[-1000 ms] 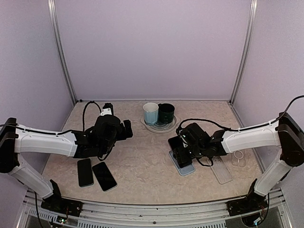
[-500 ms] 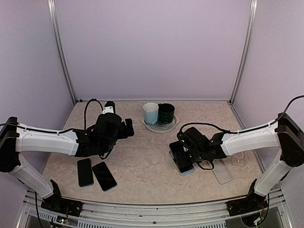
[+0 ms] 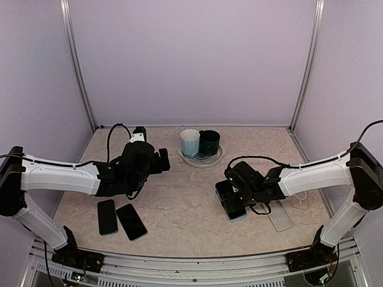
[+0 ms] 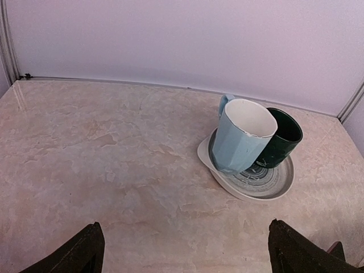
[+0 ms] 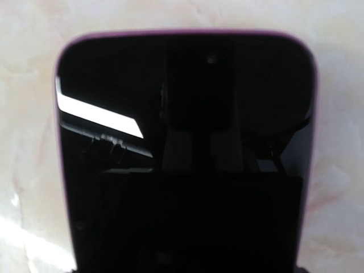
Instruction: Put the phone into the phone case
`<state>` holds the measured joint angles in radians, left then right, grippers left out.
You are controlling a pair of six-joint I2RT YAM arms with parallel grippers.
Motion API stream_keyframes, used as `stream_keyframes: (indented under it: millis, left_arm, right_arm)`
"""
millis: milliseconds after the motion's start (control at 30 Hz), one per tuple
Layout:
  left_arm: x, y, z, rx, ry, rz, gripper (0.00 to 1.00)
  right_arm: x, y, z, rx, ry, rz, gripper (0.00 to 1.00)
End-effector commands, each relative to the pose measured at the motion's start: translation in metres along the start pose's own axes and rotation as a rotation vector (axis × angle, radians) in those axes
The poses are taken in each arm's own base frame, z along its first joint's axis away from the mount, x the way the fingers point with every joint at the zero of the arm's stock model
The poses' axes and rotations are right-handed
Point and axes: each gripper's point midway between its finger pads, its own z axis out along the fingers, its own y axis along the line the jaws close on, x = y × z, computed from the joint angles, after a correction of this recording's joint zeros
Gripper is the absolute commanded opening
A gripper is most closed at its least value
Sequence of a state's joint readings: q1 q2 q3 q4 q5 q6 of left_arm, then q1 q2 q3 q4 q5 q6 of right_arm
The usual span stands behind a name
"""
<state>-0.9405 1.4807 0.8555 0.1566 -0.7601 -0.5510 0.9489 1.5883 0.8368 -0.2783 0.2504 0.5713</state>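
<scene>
Bench (image 3: 179, 203), near edge: spare phone (image 3: 108, 216) and second spare phone (image 3: 131, 222) lie flat, nearer than the left gripper (image 3: 162, 161). Clear case (image 3: 280, 216) lies just right of the right gripper (image 3: 235, 198). Phone (image 5: 187, 142) is screen up at the right gripper, just over the pale blue phone case (image 3: 237, 217). The right gripper clamps the phone. Left gripper gapes wide, holding nothing. Beyond it, a light blue mug (image 4: 242, 136) and dark green mug (image 4: 282, 142) stand on a plate (image 4: 250, 190).
</scene>
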Motion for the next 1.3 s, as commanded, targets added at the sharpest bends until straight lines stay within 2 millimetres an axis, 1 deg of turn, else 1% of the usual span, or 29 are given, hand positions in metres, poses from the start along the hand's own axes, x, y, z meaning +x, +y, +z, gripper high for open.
stream_keyframes:
  millis: [0,133,200,300,333,367,467,533,567,600,667,733,800,900,967,1067,1133,1267]
  left_arm:
    - [-0.007,-0.006,-0.001,0.008,-0.019,0.001,0.99]
    - [-0.006,-0.005,0.000,0.002,-0.016,0.002,0.99]
    - [-0.006,-0.005,0.000,0.000,-0.016,0.005,0.99]
    - [-0.007,-0.003,-0.002,-0.006,-0.022,0.009,0.99]
    - [-0.008,-0.002,-0.002,-0.008,-0.025,0.009,0.99]
    - [-0.008,-0.002,-0.002,-0.011,-0.027,0.010,0.99]
    - [-0.007,-0.001,-0.002,-0.014,-0.026,0.016,0.99]
    - [-0.007,0.000,-0.002,-0.015,-0.026,0.016,0.99]
    - [-0.007,-0.001,-0.002,-0.013,-0.026,0.016,0.99]
    - [-0.007,0.000,-0.002,-0.016,-0.026,0.017,0.99]
    - [-0.007,0.000,-0.002,-0.015,-0.026,0.020,0.99]
    - [-0.006,0.000,-0.002,-0.016,-0.026,0.021,0.99]
    - [-0.006,0.000,-0.002,-0.015,-0.025,0.022,0.99]
    - [-0.007,0.001,-0.002,-0.016,-0.026,0.019,0.99]
    - [-0.006,0.001,-0.002,-0.016,-0.025,0.021,0.99]
    - [-0.005,0.001,-0.002,-0.018,-0.024,0.026,0.99]
    - [-0.005,0.002,-0.002,-0.021,-0.023,0.028,0.99]
    - [-0.005,0.002,-0.003,-0.018,-0.023,0.028,0.99]
  right_arm:
    - [0.008,-0.002,-0.003,0.023,0.043,-0.018,0.38]
    - [0.019,-0.001,0.003,0.012,0.075,-0.017,0.40]
    - [0.022,-0.004,0.003,0.030,0.090,-0.001,0.40]
    - [0.019,-0.003,0.001,0.028,0.090,0.013,0.43]
    - [0.020,-0.003,0.000,0.027,0.091,0.013,0.46]
    - [0.021,-0.003,0.001,0.027,0.094,0.013,0.51]
    - [0.024,-0.005,0.003,0.040,0.111,0.012,0.78]
    - [0.025,-0.005,0.003,0.049,0.125,0.009,0.94]
    - [0.023,-0.005,0.003,0.050,0.128,0.010,0.98]
    - [0.023,-0.006,0.002,0.061,0.138,0.009,0.99]
    - [0.021,-0.006,0.000,0.079,0.155,0.015,0.99]
    - [0.025,-0.004,0.002,0.080,0.198,0.010,0.99]
    - [0.031,-0.004,0.004,0.097,0.243,0.020,0.99]
    - [0.045,-0.008,0.010,0.128,0.308,0.021,0.99]
    - [0.052,-0.003,0.014,0.102,0.337,0.020,0.99]
    - [0.057,0.002,0.017,0.072,0.354,0.026,0.99]
    - [0.059,0.003,0.018,0.063,0.361,0.026,0.92]
    - [0.056,0.010,0.017,0.025,0.347,0.033,0.64]
